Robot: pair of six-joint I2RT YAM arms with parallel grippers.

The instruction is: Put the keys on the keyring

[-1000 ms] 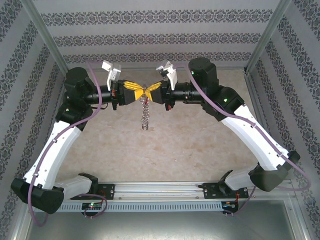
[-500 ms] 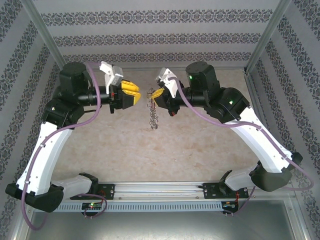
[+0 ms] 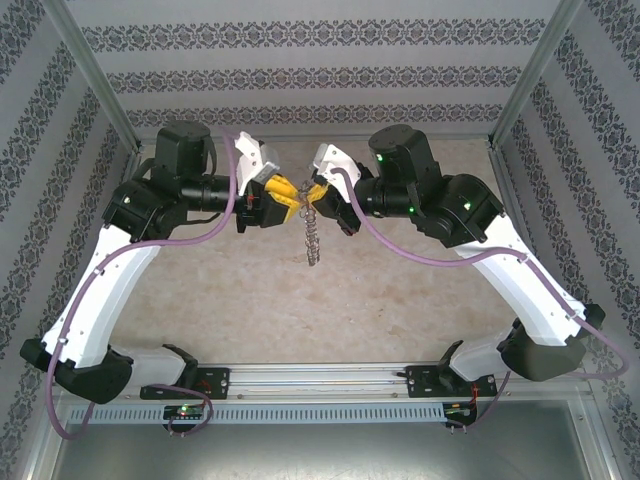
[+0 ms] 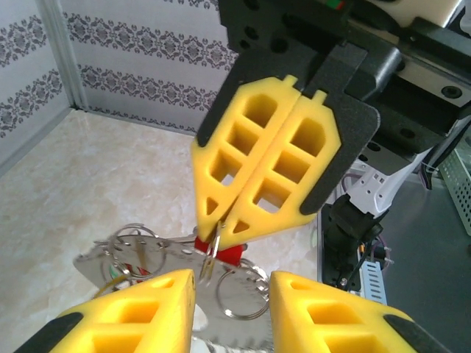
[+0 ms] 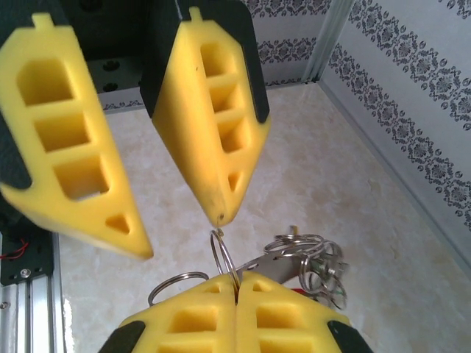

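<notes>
Now, in the upper middle of the overhead view we have both arms nose to nose, and dangling straight down from their meeting point is the stiff, flat grey keyring plate with its small silvery wire rings [image 3: 314, 235], hanging over the pale marbled tabletop [image 3: 400, 300]. We see the right gripper [image 5: 237, 285] at the bottom of its own wrist view, its yellow fingers [image 5: 184, 323] pressed flat together and clamped on a thin wire ring [image 5: 223, 254] of the keyring that pokes up just above the tips. The left gripper [image 4: 232, 283], low in its wrist view, has its fingers [image 4: 132, 316] apart, one on either side of that pinch, gripping nothing. Just below the right fingertips, in the lower middle of the left wrist view, we catch the tiny key with the red plastic head [image 4: 224, 255], tucked in among the loops; other keys we cannot make out for sure. Our read on handling: this bundle is light, stiff and slick, bare metal that will swing and twist, so nothing holds its pose unless it is pinched. The wire ring looks thin and springy and could slide out from between the pads. We reckon the place to take hold is on the ring itself, right beside the pinch, or on the flat plastic head of a key, never down the hanging plate.
</notes>
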